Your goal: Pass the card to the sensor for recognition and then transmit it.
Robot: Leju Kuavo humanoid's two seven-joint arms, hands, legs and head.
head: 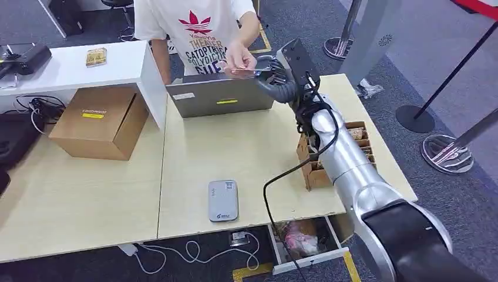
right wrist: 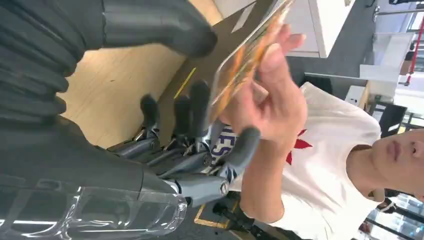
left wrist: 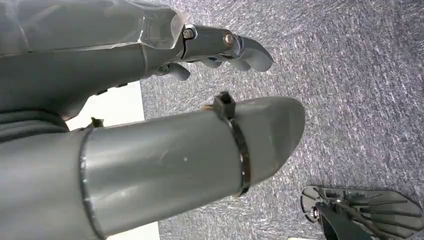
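1. Two hands meet at the top centre of the head view: my right hand [head: 281,79] reaches out over the far edge of the table [head: 88,200], and a person's hand [head: 238,59] is there with the card [head: 246,71].
2. By my judgement this is the last step, the handing over; the sensor [head: 223,200] lies well back, low in the centre of the frame.
3. In the right wrist view my fingers [right wrist: 200,107] are spread apart, and the person's hand [right wrist: 272,100] pinches the card [right wrist: 245,57]. I cannot tell whether any fingertip of mine touches it.
4. Next I should draw back only once the person plainly has it.
5. Card's long axis runs slantwise toward the upper right of that wrist picture, seen nearly edge-on.
6. My left hand [left wrist: 220,47] hangs over the carpet, fingers loosely apart, holding nothing.
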